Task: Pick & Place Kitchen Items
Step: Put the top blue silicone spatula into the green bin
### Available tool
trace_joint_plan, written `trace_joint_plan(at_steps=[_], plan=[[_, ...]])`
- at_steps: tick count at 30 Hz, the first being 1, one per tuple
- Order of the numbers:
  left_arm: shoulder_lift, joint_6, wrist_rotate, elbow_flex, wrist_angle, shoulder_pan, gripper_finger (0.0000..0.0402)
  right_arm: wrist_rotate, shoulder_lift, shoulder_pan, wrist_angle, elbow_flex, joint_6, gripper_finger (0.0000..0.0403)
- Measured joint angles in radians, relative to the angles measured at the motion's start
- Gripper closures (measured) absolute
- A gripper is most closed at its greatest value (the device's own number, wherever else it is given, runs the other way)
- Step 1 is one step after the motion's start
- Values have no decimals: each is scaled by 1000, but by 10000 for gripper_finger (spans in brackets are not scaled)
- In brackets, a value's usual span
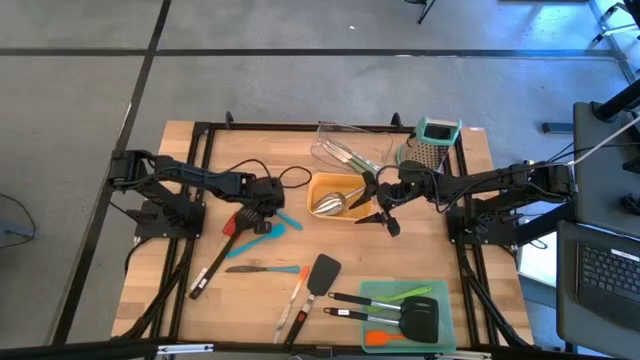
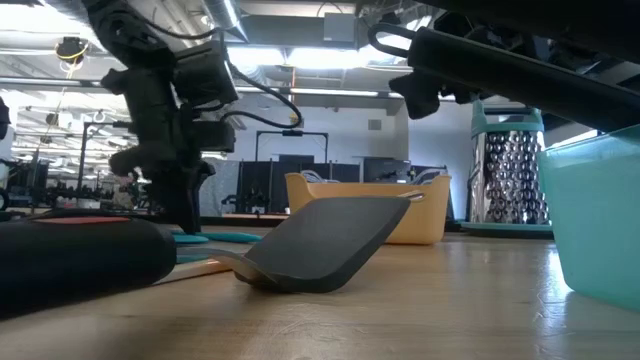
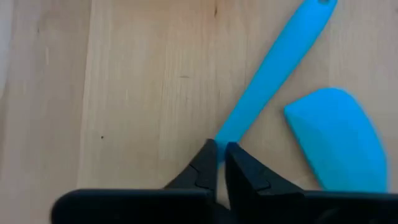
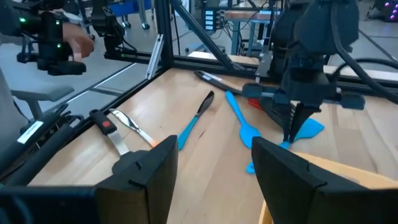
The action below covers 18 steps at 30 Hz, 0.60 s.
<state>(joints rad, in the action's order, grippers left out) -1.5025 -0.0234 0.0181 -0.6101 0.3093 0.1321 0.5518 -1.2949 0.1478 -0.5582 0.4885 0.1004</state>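
Two blue spatulas [image 1: 272, 228] lie flat on the wooden table left of the middle. My left gripper [image 3: 221, 152] points down on one of them and is shut at its handle. The other spatula's blade [image 3: 339, 140] lies beside it. My right gripper [image 4: 214, 168] hangs open with nothing between its fingers, above the right end of the orange tray [image 1: 322, 186]. A steel scoop [image 1: 330, 205] rests in that tray. A black spatula [image 1: 322, 275], a teal-handled knife [image 1: 262, 268] and a red tool [image 1: 235, 222] lie loose on the table. My left gripper has its two fingertips shut at the blue spatula's handle [image 3: 231, 127], coming from above and pointing steeply down. The fingers lie across the handle. The handle's free end [image 3: 314, 12] stretches away from the fingers, flat on the table. The gripper hides the rest of the spatula.
A clear tray [image 1: 345, 150] and a steel grater with a teal top [image 1: 435, 140] stand at the far side. A green tray [image 1: 448, 318] with several spatulas sits at the near right. A black-handled tool [image 1: 205, 275] and other utensils [image 1: 292, 310] lie near the front edge.
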Motion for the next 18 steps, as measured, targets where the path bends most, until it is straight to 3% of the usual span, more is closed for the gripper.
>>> trace_joint_plan(at_steps=[5,8,18], plan=[[-8,91,116,-47,32,25,399,1,0,0,-2,16,-18,196],[-8,107,133,-52,32,32,400,2,0,0,-1,16,-20,196],[18,-58,-101,-74,39,13,399,2,0,0,23,16,-57,196]])
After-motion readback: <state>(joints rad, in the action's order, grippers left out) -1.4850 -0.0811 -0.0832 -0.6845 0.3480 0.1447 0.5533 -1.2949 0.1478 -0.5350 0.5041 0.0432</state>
